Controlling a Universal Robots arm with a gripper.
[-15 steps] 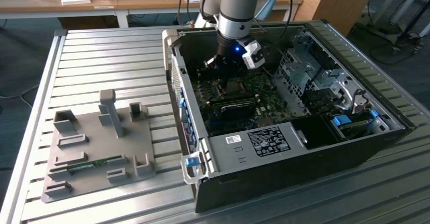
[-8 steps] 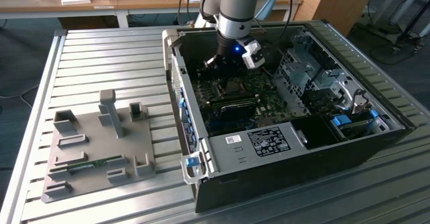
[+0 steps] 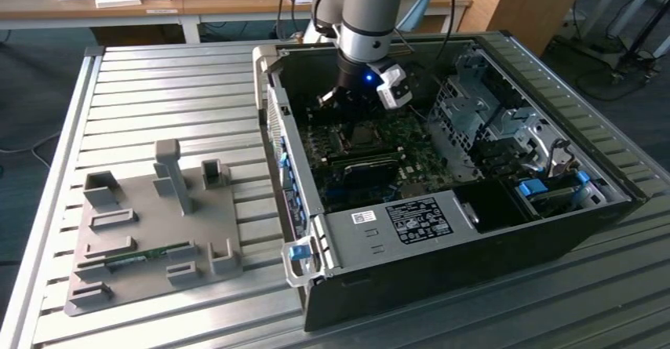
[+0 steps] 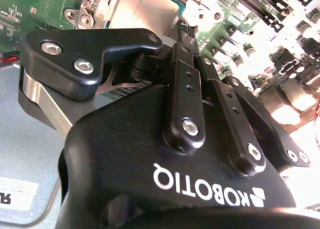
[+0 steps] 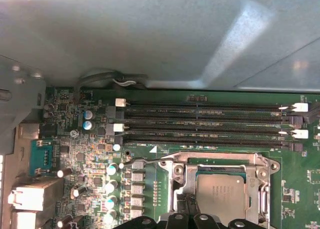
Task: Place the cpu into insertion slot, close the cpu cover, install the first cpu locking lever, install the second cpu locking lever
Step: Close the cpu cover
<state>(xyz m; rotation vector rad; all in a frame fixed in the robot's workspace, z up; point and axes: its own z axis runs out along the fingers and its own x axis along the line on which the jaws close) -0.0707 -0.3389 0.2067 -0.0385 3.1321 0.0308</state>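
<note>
Already socketed, the cpu (image 5: 220, 191) sits just beneath the claw (image 3: 346, 96).

Your exterior view looked steeply down from beyond one bench (image 3: 157, 90) edge at the open computer case (image 3: 471, 263); both wrist views sat close over its motherboard (image 5: 150, 164), sharing the cpu (image 5: 220, 191) (image 4: 140, 9).

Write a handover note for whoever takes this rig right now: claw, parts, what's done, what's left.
Claw: low inside the open computer case, by the cpu; shut on nothing.
Cpu: already seated.
Cpu cover: looks flat around the chip.
Done: cpu placed, cover seemingly closed.
Left: both locking levers; latched or not, cannot tell.
</note>
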